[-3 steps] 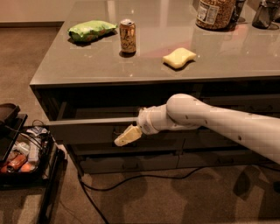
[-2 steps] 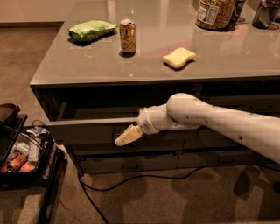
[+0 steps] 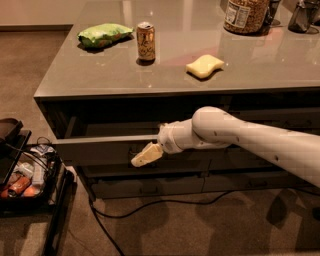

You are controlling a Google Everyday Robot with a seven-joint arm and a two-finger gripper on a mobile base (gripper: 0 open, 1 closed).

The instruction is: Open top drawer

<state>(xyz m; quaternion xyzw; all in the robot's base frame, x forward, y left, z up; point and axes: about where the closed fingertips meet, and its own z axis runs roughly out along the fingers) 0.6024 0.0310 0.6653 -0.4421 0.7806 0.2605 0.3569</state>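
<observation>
The top drawer (image 3: 95, 150) is sitting partway out of the counter (image 3: 165, 82), its front standing proud of the cabinet face with a dark gap showing behind it on the left. So I'd say the opening is underway, just not finished.

Handling-wise, I'm reading it as a rigid, wide, flat-fronted box on slides. It's probably fairly heavy to move, and it only wants to go straight out. The front is smooth, so gripping the panel itself isn't going to work. The centre pull is the place to take hold, and a centred pull should keep a drawer this wide from racking sideways.

The gripper (image 3: 146, 155) is hanging right at the middle of that drawer front, angled down and to the left, about where the handle should be. It's covering that spot, and it's open, but I honestly can't tell whether it's hooking anything. The white arm (image 3: 250, 142) is reaching in from the right.

Below it, the shallower lower drawers (image 3: 150, 187) are looking closed. On top of the counter there's a can (image 3: 146, 41), a yellow sponge (image 3: 205, 66), a green bag (image 3: 105, 35) and a jar (image 3: 245, 15), all well away from the action. A black cable (image 3: 150, 204) is trailing across the floor in front, and a cart (image 3: 55, 200) full of odds and ends is standing off to the left.
</observation>
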